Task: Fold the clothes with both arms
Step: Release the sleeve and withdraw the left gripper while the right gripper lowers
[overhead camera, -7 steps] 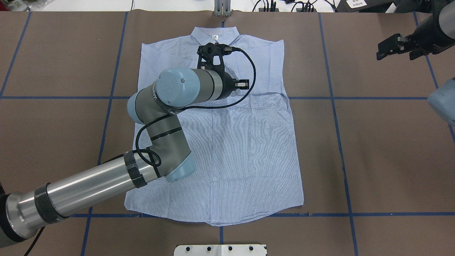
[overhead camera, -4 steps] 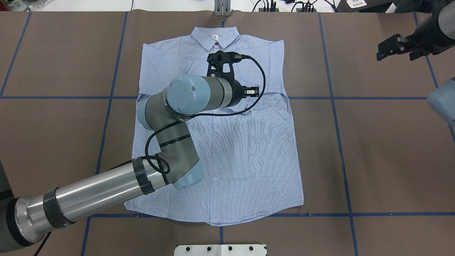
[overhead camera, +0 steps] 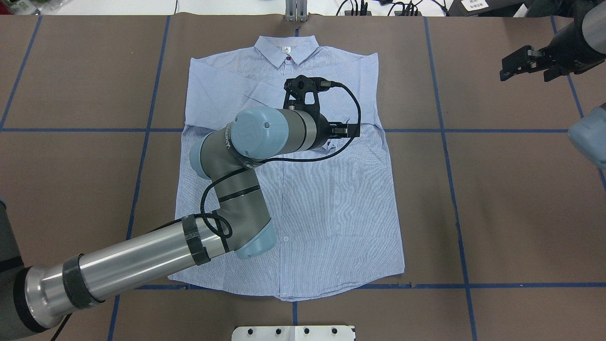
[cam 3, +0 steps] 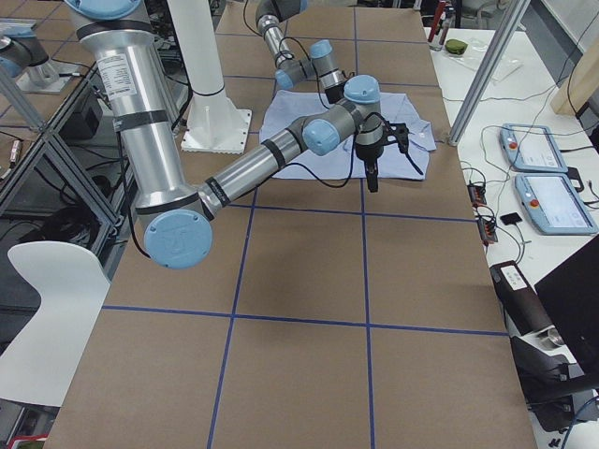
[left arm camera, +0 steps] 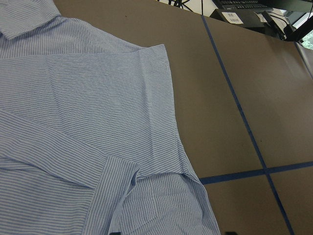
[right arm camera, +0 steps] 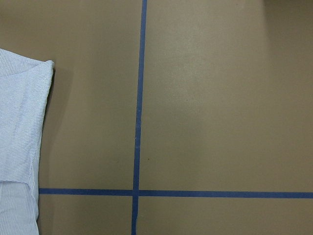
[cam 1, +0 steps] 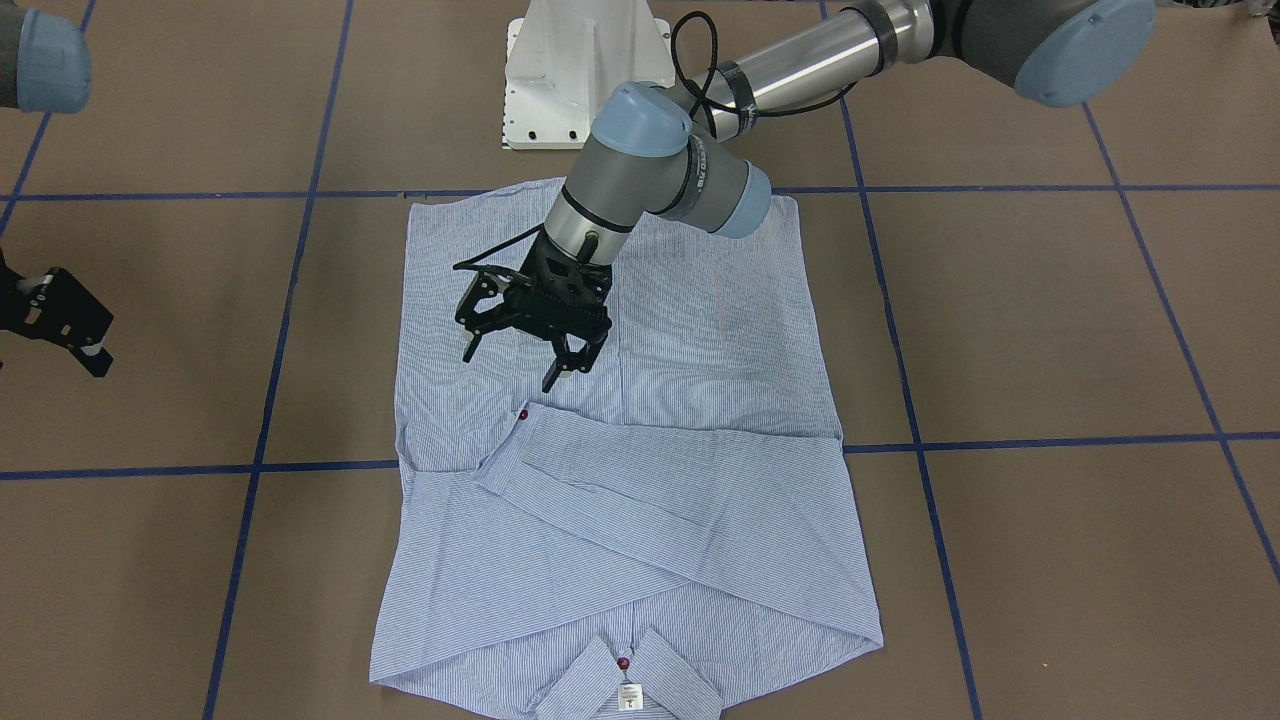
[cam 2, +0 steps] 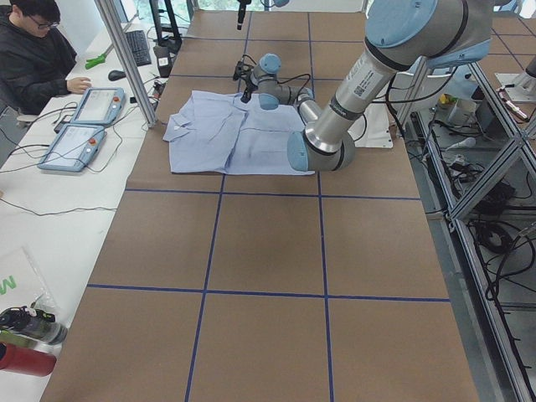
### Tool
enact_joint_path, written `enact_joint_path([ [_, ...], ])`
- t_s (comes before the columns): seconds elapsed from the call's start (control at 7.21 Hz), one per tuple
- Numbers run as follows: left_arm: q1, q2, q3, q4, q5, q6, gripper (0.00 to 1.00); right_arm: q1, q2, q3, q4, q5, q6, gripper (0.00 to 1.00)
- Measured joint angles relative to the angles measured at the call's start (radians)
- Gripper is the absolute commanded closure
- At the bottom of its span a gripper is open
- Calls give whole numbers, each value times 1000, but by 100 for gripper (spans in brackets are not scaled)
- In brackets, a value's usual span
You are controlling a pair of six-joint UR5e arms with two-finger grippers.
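The clothes are one blue-and-white striped shirt [overhead camera: 331, 203] lying flat, button side up, with its collar [overhead camera: 286, 49] at the far edge. Both sleeves are folded across the chest, and one cuff with a red button [cam 1: 522, 413] lies near the middle. My left gripper [cam 1: 510, 368] hovers open just above the chest beside that cuff, with nothing between its fingers. The left wrist view shows the shirt's shoulder edge [left arm camera: 161, 73] and bare table. My right gripper [overhead camera: 516, 64] hangs off the shirt at the table's far right, open and holding nothing. Its wrist view catches only the shirt's edge [right arm camera: 19, 127].
Blue tape lines [overhead camera: 445, 130] cross the brown table. The white pedestal base [cam 1: 560, 80] stands at the near edge. A metal bracket [overhead camera: 296, 12] sits beyond the collar. A person [cam 2: 33, 50] sits at a side table with control tablets [cam 2: 79, 126].
My left arm has swung rightward and a little toward the robot over the shirt's chest, its gripper now open. The right arm and the shirt have stayed put.
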Motion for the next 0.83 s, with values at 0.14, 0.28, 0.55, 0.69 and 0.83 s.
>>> enact_joint_path([
  [0.14, -7, 48, -79, 69, -3, 69, 0, -30, -1, 14, 29, -17, 74, 0],
  [0.28, -17, 113, -202, 165, -5, 135, 0, -71, -3, 38, 66, -50, 165, 0],
  [0.55, -43, 298, -488, 290, -15, 238, 0, -201, -16, 129, 95, -164, 362, 0],
  [0.69, -48, 373, -576, 306, -27, 252, 0, -280, -35, 184, 97, -234, 442, 0],
  [0.83, -51, 426, -629, 312, -36, 256, 0, -370, -67, 247, 97, -312, 520, 0],
])
